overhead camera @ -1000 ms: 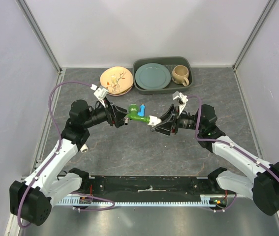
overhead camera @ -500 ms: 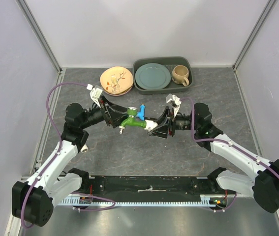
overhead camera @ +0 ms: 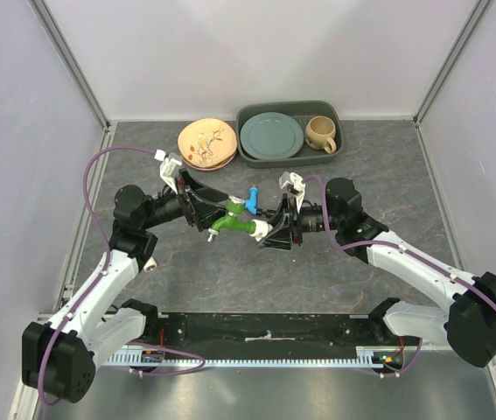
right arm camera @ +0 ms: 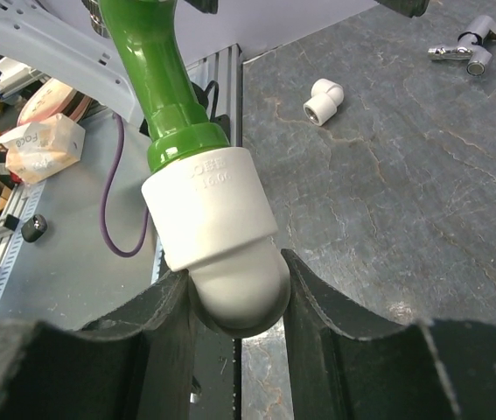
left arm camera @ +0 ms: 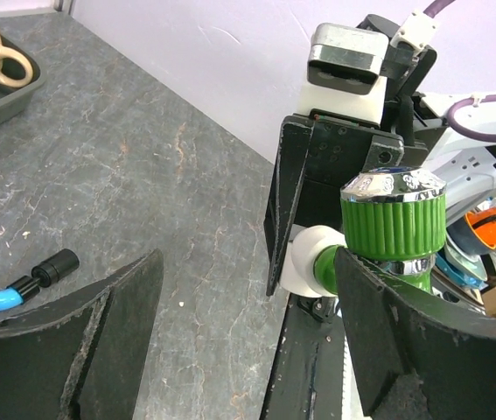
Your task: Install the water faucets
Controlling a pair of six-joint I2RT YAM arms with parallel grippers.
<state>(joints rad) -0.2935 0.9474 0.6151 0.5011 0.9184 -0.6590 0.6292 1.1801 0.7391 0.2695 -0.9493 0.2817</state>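
Observation:
The green faucet [overhead camera: 230, 218] is joined to a white elbow fitting [overhead camera: 261, 229] and hangs above the table between both arms. My right gripper [overhead camera: 269, 232] is shut on that elbow [right arm camera: 230, 262], and the green body [right arm camera: 156, 61] rises from it. My left gripper [overhead camera: 215, 210] is open beside the faucet's end. In the left wrist view its fingers [left arm camera: 405, 341] stand wide apart, with the green cap and metal thread [left arm camera: 394, 210] against the right one. The light blue faucet [overhead camera: 252, 196] lies on the table; its black end [left arm camera: 51, 267] shows by the left finger.
A second white elbow fitting [right arm camera: 324, 101] and a small grey metal piece [right arm camera: 466, 51] lie on the table. A tan plate [overhead camera: 207, 143] and a grey tray [overhead camera: 335, 144] holding a plate and mug [overhead camera: 320, 132] stand at the back.
My right gripper has carried the elbow and green faucet to the left, and the faucet has swung so its metal end points down-left. My left gripper has shifted slightly beside it.

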